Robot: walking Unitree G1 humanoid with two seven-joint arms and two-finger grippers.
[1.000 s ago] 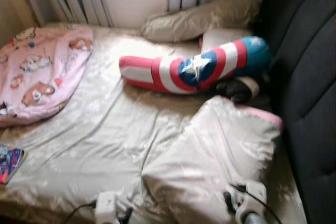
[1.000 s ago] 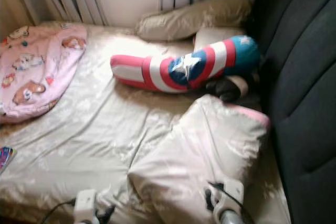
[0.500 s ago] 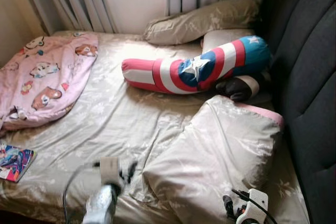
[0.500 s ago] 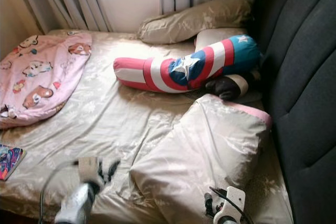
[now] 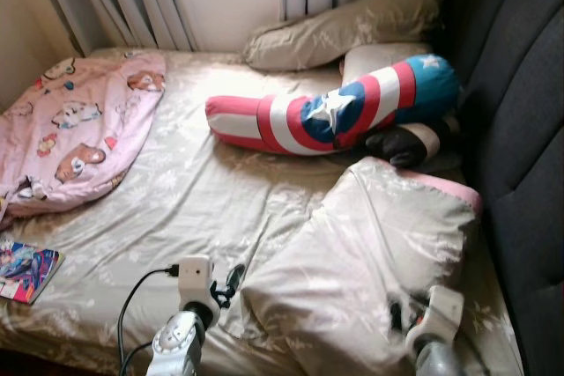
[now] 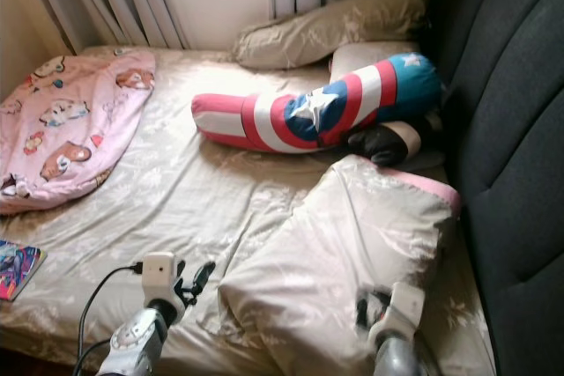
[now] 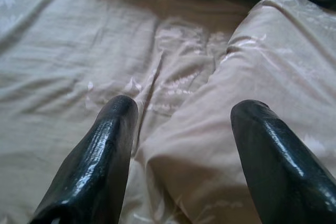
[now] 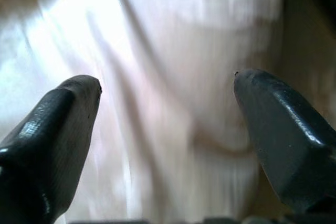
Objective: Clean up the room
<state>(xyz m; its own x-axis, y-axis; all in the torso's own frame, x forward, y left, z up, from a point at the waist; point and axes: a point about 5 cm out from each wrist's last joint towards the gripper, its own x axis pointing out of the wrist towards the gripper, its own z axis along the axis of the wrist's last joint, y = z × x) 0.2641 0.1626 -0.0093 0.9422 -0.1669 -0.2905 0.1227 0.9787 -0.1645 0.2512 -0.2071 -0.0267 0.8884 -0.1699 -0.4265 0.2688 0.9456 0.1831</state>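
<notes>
A big beige pillow (image 5: 370, 253) lies askew on the front right of the bed (image 5: 194, 200). My left gripper (image 5: 231, 279) is open at the pillow's near left corner; in the left wrist view that corner (image 7: 210, 129) lies between the spread fingers (image 7: 100, 156). My right gripper (image 5: 401, 314) is open over the pillow's near right end, and the right wrist view has pale pillow cloth (image 8: 173, 66) between its fingers (image 8: 58, 124). A red, white and blue bolster with a star (image 5: 335, 112) lies across the bed behind the pillow.
A pink cartoon blanket (image 5: 70, 129) is bunched at the left. A colourful book (image 5: 25, 270) lies at the bed's front left edge. An olive pillow (image 5: 344, 28) rests under the curtains. A dark padded headboard (image 5: 520, 129) lines the right side, with a dark object (image 5: 401, 143) beside it.
My left arm has come up and shifted right toward the pillow's corner. The right gripper has risen onto the pillow's near end. The camera has moved slightly.
</notes>
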